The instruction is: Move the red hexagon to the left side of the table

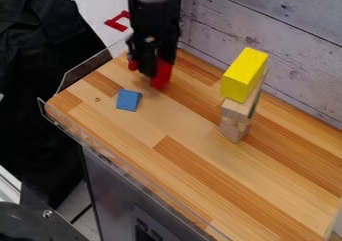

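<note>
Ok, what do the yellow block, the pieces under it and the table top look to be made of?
Yellow block: painted wood or plastic, smooth even colour; I can't say which. Pieces under it: likely bare wood, pale tan with darker mottling. Table top: wood strips, or a wood-look laminate, going by the mixed-tone grain.

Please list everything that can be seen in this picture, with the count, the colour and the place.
Red object: seems one, red, at the gripper, partly hidden
Blue block: one, blue, on the table near the gripper
Yellow block: one, yellow, on top of the wooden blocks
Wooden blocks: at least two, light brown, stacked near the wall
Table: one, brown wood, centre
Clear rim: one, transparent, along the table's edge
Red piece: one, red, beyond the table, upper left
Wall: one, whitish planks, behind
Dark cloth: black, left; count unclear
Gripper: one, black, above the table's far end
</note>
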{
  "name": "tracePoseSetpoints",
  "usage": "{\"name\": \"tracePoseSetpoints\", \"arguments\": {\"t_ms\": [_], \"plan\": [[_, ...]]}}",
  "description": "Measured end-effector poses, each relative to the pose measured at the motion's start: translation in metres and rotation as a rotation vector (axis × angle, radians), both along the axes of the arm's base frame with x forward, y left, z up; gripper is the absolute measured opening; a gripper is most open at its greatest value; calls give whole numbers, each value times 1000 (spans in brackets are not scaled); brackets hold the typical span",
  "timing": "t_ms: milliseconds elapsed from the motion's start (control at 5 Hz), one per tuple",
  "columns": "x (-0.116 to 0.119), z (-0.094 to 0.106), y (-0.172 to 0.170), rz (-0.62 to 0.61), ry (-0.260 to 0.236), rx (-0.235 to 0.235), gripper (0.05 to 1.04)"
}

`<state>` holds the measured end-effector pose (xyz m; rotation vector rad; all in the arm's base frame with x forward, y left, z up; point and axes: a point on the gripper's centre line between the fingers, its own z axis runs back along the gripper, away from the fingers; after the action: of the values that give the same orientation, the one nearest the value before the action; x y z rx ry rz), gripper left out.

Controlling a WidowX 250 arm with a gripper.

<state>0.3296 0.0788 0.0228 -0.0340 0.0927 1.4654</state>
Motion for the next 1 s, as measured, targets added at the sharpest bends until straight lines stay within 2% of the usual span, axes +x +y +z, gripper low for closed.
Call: {"name": "tracePoseSetpoints", "arguments": {"t_ms": [200, 400, 600, 800, 1000], "plan": [[9, -10, -13, 7, 13, -14, 562], [19, -11, -18, 31, -6, -41, 562], [23, -12, -21, 47, -21, -49, 627], [19, -15, -26, 62, 7, -76, 917], [16, 5, -18, 39, -26, -14, 1003]]}}
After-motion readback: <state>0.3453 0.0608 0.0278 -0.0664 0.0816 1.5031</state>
